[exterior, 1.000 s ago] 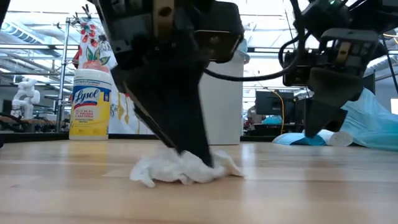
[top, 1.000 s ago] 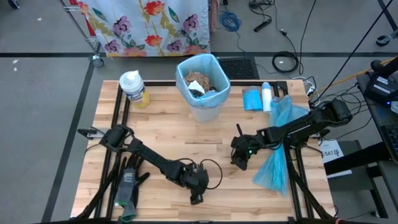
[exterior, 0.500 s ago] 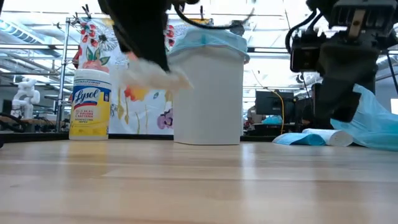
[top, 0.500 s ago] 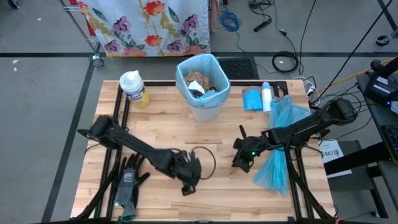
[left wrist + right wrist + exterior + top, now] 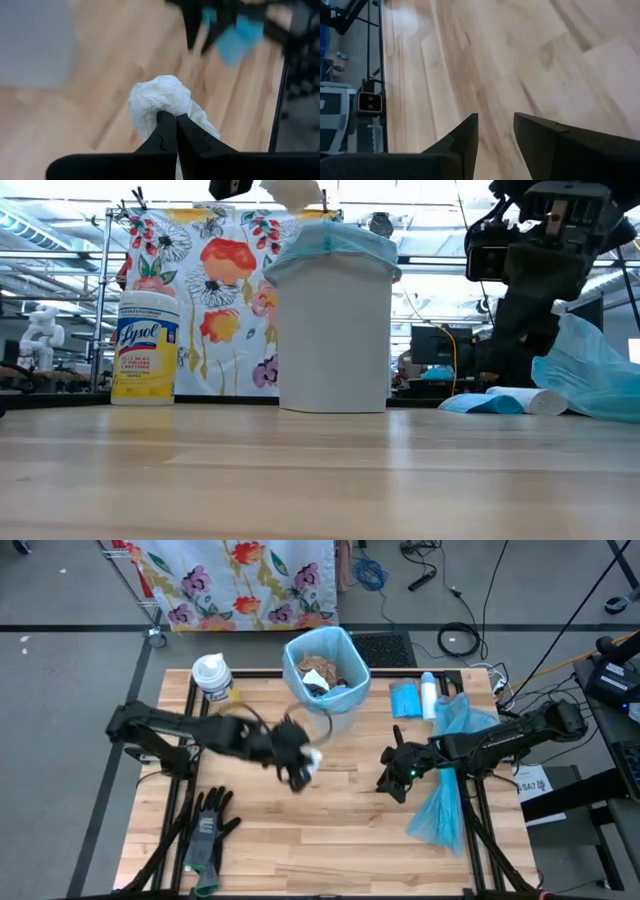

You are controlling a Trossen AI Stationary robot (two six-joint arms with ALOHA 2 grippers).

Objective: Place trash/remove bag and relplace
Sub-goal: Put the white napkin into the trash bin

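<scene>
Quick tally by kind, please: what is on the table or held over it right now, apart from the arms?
Bins: 1
Wipes tubs: 1
Gloves: 1 pair
Blue bag rolls: 1
Loose blue bags: 1
Tissue wads, held by left end effector: 1
White rolls: 1
Total: 7

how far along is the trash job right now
Done: brown paper scraps already lie in the lined bin, and no loose scraps show on the table.
In hand: the left gripper is shut on a white tissue wad, lifted beside the bin, not yet over it. The right gripper waits open and empty.
Left: drop the wad, pull the liner, fit a fresh blue bag.
</scene>
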